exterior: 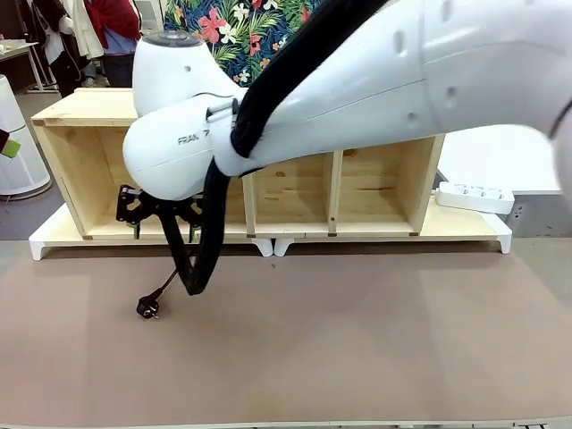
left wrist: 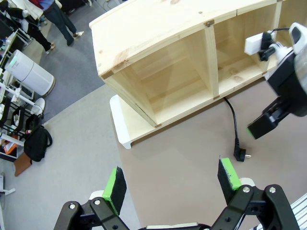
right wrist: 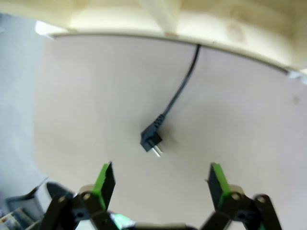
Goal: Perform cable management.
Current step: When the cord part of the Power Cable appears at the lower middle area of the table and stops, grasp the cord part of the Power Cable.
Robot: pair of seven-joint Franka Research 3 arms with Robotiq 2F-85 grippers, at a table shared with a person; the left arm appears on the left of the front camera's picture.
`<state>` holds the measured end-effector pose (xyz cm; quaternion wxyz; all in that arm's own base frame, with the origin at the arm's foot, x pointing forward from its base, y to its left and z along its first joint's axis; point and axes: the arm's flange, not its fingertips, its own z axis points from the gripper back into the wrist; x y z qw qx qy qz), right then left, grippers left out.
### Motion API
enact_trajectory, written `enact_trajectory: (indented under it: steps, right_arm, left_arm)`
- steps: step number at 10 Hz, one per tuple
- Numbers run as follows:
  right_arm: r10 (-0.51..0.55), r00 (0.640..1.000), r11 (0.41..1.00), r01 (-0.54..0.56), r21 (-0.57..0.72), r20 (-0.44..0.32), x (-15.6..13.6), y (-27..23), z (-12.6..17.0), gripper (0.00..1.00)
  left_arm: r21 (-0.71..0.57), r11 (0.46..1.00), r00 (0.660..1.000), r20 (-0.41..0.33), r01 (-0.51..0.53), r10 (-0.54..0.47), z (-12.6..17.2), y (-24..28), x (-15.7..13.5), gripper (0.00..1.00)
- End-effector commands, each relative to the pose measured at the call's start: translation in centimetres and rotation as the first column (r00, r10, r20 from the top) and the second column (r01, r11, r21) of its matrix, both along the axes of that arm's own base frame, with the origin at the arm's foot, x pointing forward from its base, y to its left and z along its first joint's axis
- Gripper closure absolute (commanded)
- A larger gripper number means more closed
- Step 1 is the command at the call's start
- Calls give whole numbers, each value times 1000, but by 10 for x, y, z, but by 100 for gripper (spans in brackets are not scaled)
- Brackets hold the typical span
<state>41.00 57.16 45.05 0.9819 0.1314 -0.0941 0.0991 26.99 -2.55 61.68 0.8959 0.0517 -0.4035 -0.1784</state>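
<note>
The cable [exterior: 164, 290] lies on the left part of the brown bench [exterior: 357, 357], close to its far edge. Its round black plug [exterior: 147, 309] rests flat on the bench surface. From there the thin cord runs back toward the lower front edge of the wooden shelf unit [exterior: 375, 192], which stands along the far edge. In the right wrist view the cord [right wrist: 180, 91] comes out from the shelf's edge and ends in the plug [right wrist: 150, 142], prongs pointing toward the camera. Nothing touches the cord or the plug.

The right arm [exterior: 375, 80] reaches across the middle to the bench's left side. The right claw [exterior: 163, 223] hangs in front of the shelf's leftmost compartment, above the cord. Its jaws stand wide apart with nothing between them. In its own wrist view the right claw [right wrist: 160, 184] shows its two green pads [right wrist: 105, 178] on either side of the plug, which lies farther off on the bench.

The left claw [left wrist: 171, 181] is also spread wide and holds nothing. It looks down on the shelf's left end [left wrist: 144, 81] and the bench in front of it. Beyond one of its fingers [left wrist: 229, 173] the plug [left wrist: 241, 154] lies on the bench, with the right claw [left wrist: 268, 120] above it.

A white power strip [exterior: 474, 197] sits at the shelf's right end.
</note>
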Motion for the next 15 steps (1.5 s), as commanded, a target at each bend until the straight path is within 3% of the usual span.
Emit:
enact_trajectory:
  steps: [1,9,15]
  right_arm:
    - [40,998,999,-40,7,-46,12,21,-2,0]
    - [-40,984,993,20,-115,-175,41,57,-65,0]
    - [-88,978,981,51,-188,-191,43,81,-108,0]
  left_arm:
    - [6,1000,1000,9,-6,6,0,-1,2,0]
    - [6,1000,1000,9,-6,6,0,-1,2,0]
    - [6,1000,1000,9,-6,6,0,-1,2,0]
